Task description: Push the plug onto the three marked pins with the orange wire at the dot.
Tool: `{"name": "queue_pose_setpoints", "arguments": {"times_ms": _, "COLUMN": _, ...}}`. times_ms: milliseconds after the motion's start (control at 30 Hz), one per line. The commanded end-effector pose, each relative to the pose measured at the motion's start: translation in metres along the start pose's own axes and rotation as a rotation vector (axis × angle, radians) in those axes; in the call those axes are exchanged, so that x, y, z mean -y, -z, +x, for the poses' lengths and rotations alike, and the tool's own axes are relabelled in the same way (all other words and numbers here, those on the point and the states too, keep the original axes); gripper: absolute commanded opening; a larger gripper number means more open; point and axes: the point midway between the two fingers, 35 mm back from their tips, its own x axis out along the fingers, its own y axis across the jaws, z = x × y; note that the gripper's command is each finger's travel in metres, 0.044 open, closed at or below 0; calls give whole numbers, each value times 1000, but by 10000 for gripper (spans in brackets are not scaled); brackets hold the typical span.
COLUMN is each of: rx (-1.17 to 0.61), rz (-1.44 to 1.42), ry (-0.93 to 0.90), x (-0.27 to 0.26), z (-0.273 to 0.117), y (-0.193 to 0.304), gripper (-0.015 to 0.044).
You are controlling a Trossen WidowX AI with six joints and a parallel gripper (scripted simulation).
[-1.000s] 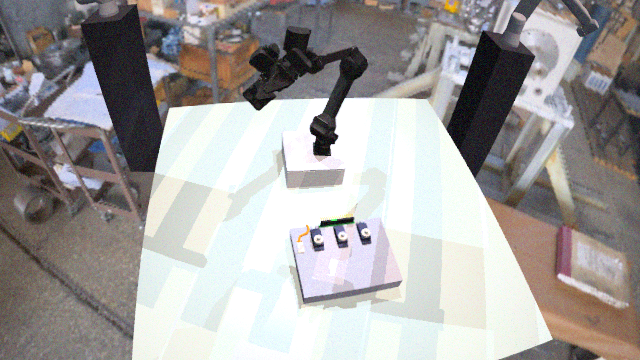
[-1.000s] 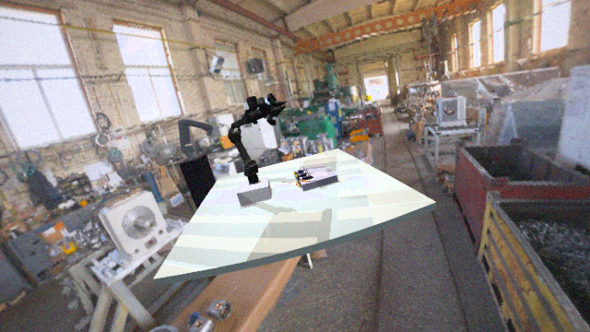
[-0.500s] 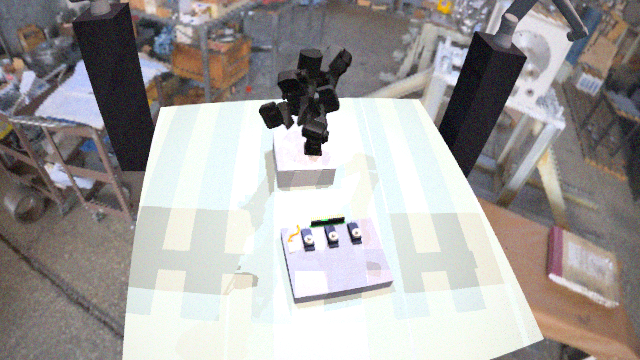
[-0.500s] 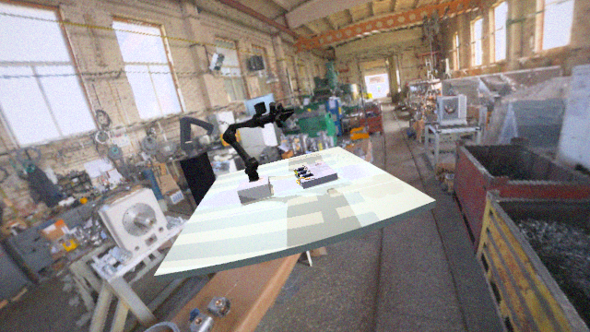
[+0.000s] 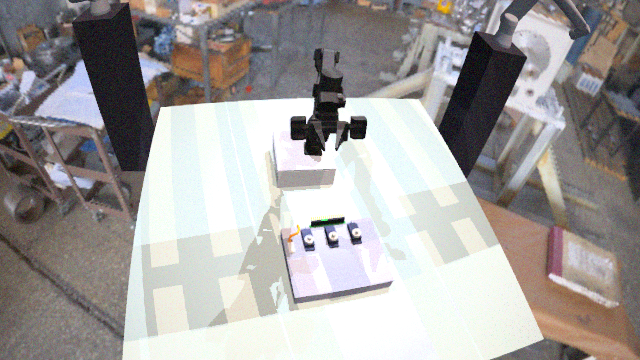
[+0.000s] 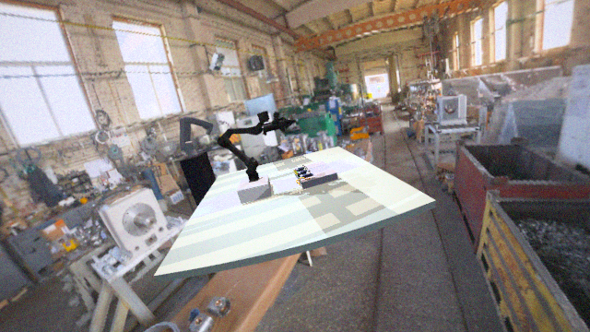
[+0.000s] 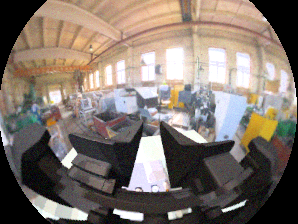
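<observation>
The light purple holder [image 5: 345, 272] [image 6: 324, 179] lies on the table. Three dark blue servos with round white horns, one of them the middle servo [image 5: 332, 236], sit along its arm-side edge. A black strip with green on it [image 5: 327, 221] lies along that edge; single pins and the dot are too small to tell. A short orange lead [image 5: 294, 234] curves at the holder's corner beside the servos; a small pale piece [image 5: 292, 246] is by it, and I cannot tell if it is the plug. My gripper [image 5: 330, 148] [image 7: 151, 123] is partly open and empty, high above the table, away from the holder.
The arm stands on a pale block [image 5: 305, 177] [image 6: 254, 191] behind the holder on the striped table [image 5: 200, 195] [image 6: 258, 221]. Two dark pillars [image 5: 112, 90] [image 5: 480, 95] stand beyond the table's back corners. A wooden bench with a book [image 5: 585, 265] is at the right.
</observation>
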Motion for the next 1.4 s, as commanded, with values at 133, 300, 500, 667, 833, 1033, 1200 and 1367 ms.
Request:
{"name": "queue_pose_setpoints", "arguments": {"times_ms": 133, "rx": -67, "rz": -134, "ry": -32, "x": -17, "z": 2, "y": 27, "gripper": 115}}
{"name": "queue_pose_setpoints", "arguments": {"times_ms": 300, "rx": -221, "rz": -172, "ry": -7, "x": -7, "z": 24, "y": 51, "gripper": 115}}
{"name": "queue_pose_setpoints", "arguments": {"times_ms": 500, "rx": -418, "rz": -212, "ry": 16, "x": 7, "z": 46, "y": 84, "gripper": 115}}
{"name": "queue_pose_setpoints", "arguments": {"times_ms": 667, "rx": -584, "rz": -238, "ry": 28, "x": 20, "z": 59, "y": 114, "gripper": 115}}
{"name": "queue_pose_setpoints", "arguments": {"times_ms": 833, "rx": -750, "rz": -257, "ry": 33, "x": 34, "z": 68, "y": 144, "gripper": 115}}
{"name": "queue_pose_setpoints", "arguments": {"times_ms": 1033, "rx": -950, "rz": -268, "ry": 29, "x": 51, "z": 73, "y": 180, "gripper": 115}}
{"name": "queue_pose_setpoints", "arguments": {"times_ms": 1200, "rx": -1117, "rz": -269, "ry": 18, "x": 65, "z": 72, "y": 210, "gripper": 115}}
{"name": "queue_pose_setpoints", "arguments": {"times_ms": 1367, "rx": -1282, "rz": -259, "ry": -2, "x": 78, "z": 68, "y": 239, "gripper": 115}}
